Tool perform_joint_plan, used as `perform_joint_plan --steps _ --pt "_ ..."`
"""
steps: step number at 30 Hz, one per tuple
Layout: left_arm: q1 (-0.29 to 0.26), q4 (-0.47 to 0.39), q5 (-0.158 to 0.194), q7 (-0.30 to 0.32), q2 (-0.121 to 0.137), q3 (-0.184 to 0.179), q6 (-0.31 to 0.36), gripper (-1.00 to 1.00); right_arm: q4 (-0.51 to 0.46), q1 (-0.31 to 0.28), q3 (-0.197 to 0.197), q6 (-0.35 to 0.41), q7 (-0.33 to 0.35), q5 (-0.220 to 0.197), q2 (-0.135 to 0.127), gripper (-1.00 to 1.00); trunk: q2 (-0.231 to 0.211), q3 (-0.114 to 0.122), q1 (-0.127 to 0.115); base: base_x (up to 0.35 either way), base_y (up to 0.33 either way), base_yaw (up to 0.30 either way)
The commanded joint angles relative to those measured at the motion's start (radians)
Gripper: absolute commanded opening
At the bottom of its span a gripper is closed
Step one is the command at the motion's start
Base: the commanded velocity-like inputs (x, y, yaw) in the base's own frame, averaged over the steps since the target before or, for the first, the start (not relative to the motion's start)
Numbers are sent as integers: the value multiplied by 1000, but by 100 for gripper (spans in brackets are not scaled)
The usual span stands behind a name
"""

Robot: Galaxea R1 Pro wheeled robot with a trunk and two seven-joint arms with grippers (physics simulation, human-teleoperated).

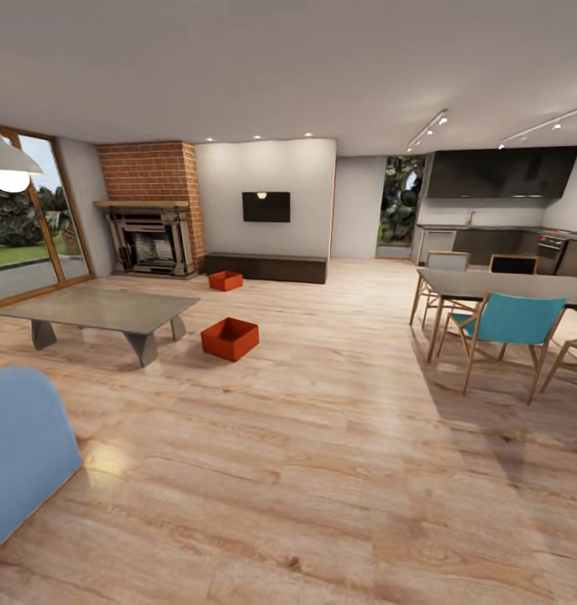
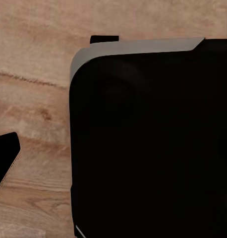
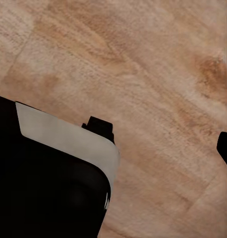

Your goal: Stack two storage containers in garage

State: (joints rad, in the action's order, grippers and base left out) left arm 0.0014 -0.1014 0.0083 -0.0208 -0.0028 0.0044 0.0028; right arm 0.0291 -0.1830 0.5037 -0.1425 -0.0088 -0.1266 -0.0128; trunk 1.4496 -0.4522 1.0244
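The room was evenly bright, lit by recessed ceiling spots point(image 1: 256, 137) and daylight from the glass door point(image 1: 23, 218). Chairs point(image 1: 506, 332) cast soft shadows on the wood floor point(image 1: 322, 470). Edges bowed; wrist views looked soft.

Head camera high, facing across the living room; both wrist cameras close above, apparently, the same plank floor point(image 1: 322, 470).
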Motion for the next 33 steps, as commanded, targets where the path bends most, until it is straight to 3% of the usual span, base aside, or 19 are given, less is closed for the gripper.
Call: perform_joint_plan --steps 1,33 --pt "0 -1 1 -2 0 0 0 100 3 -1 9 -6 0 -10 1 100 0 -1 1 323 0 0" --pt "0 -1 1 -2 0 0 0 100 3 -1 9 -8 0 -11 -1 100 0 -1 1 323 0 0"
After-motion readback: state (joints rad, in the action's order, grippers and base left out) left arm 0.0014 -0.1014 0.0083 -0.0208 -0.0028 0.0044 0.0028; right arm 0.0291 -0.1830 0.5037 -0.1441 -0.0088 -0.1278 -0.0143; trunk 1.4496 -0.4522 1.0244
